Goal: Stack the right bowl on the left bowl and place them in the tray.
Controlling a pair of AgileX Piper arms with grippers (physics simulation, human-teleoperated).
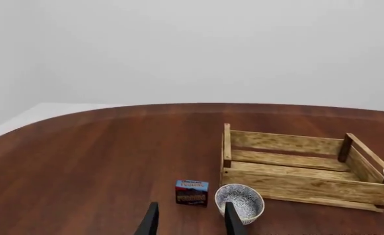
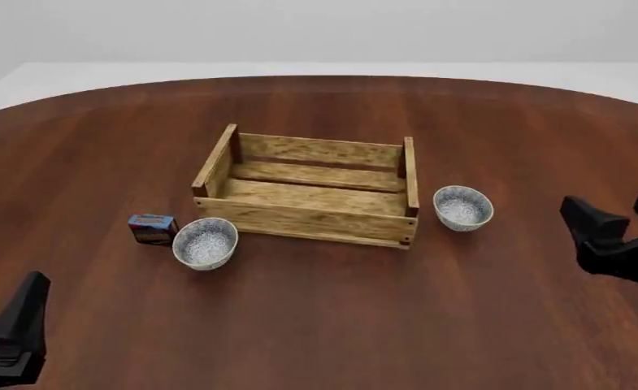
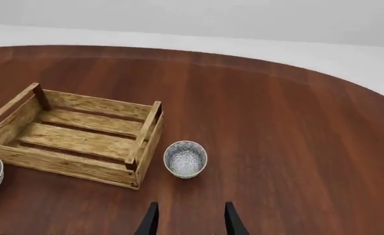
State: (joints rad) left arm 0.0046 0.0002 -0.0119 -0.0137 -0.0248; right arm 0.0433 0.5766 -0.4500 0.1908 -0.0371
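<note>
The left bowl, off-white with blue-grey speckles, stands on the table by the front left corner of the wooden tray. Its twin, the right bowl, stands just off the tray's right end. Nothing lies in the tray. My left gripper is open and well short of the left bowl, which sits just beyond one fingertip. My right gripper is open too, with the right bowl ahead of it and apart. In the front view the right gripper hovers right of that bowl.
A small blue-and-red box stands just left of the left bowl, almost touching it. The round brown table ends in a curved far edge behind the tray. One left finger shows at the front left corner.
</note>
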